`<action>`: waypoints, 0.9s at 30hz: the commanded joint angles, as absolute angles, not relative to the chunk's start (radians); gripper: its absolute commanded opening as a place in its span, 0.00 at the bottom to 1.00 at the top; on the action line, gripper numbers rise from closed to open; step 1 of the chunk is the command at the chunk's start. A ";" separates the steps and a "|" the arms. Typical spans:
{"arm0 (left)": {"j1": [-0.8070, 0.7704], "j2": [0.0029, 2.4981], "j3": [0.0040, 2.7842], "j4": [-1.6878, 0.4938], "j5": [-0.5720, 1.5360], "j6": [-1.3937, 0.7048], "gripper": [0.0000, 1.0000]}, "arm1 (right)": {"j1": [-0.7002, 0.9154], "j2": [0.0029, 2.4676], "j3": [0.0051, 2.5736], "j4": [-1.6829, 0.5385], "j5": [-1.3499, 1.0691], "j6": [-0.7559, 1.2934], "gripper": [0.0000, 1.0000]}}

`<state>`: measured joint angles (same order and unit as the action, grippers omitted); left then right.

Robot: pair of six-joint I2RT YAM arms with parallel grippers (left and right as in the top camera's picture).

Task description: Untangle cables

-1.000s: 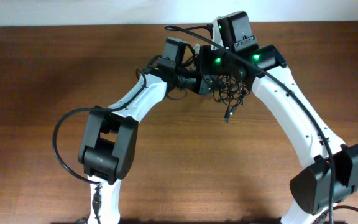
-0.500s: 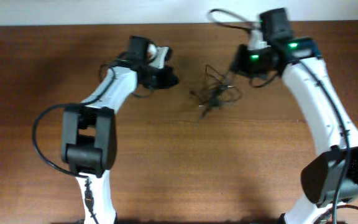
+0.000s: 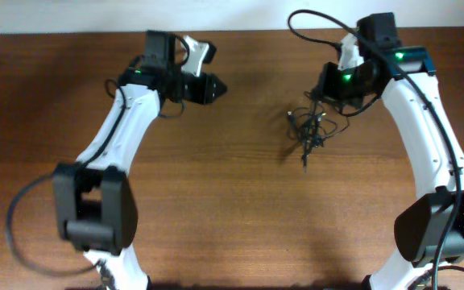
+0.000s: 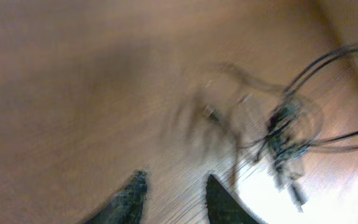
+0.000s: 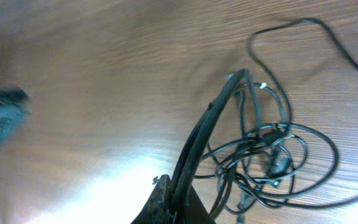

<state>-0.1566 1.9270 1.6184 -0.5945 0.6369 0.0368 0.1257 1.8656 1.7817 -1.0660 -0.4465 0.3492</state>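
The tangled cables hang above the brown wooden worktop point(image 3: 216, 201) toward its far right, where the right jaws are clenched on a strand. The left jaws stand released, well apart from the cables.

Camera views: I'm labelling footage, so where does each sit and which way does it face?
Overhead: above the table, looking down; left end effector, right end effector and cables show.
Left wrist: behind the left end effector, facing the cables across the table; its tips show.
Right wrist: behind the right end effector, looking down at cables it pinches.
Shared: all see the cables.
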 commanded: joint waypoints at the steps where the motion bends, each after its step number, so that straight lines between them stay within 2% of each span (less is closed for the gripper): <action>1: -0.154 1.778 1.655 -0.593 0.659 0.054 0.46 | 0.214 1.864 1.783 -1.051 -0.548 0.307 0.04; 4: -0.154 1.749 1.655 -0.597 0.659 0.054 0.49 | 0.308 1.864 1.783 -1.028 -0.538 0.292 0.04; 8: -0.154 1.749 1.655 -0.627 0.639 0.054 0.52 | 0.311 1.864 1.783 -1.028 -0.538 0.292 0.04; 10: -0.154 1.749 1.655 -0.644 0.606 0.054 0.59 | 0.305 1.864 1.783 -1.029 -0.539 0.292 0.04; 12: -0.154 1.750 1.654 -0.649 0.606 0.054 0.61 | 0.305 1.864 1.784 -1.024 -0.538 0.292 0.05; 16: -0.171 1.751 1.654 -0.649 0.605 0.054 0.64 | 0.238 1.858 1.818 -1.034 -0.561 0.295 0.20; 19: -0.253 1.751 1.654 -0.652 0.501 0.038 0.80 | 0.150 1.847 1.881 -1.077 -0.569 0.295 0.50; 20: -0.286 1.751 1.654 -0.653 0.461 0.038 0.88 | 0.121 1.847 1.893 -1.094 -0.569 0.295 0.56; 24: -0.424 1.779 1.654 -0.627 0.287 0.039 0.91 | 0.027 1.847 1.892 -1.156 -0.569 0.295 0.60; 27: -0.465 1.862 1.654 -0.542 0.390 0.038 0.90 | 0.041 1.847 1.889 -1.221 -0.565 0.251 0.60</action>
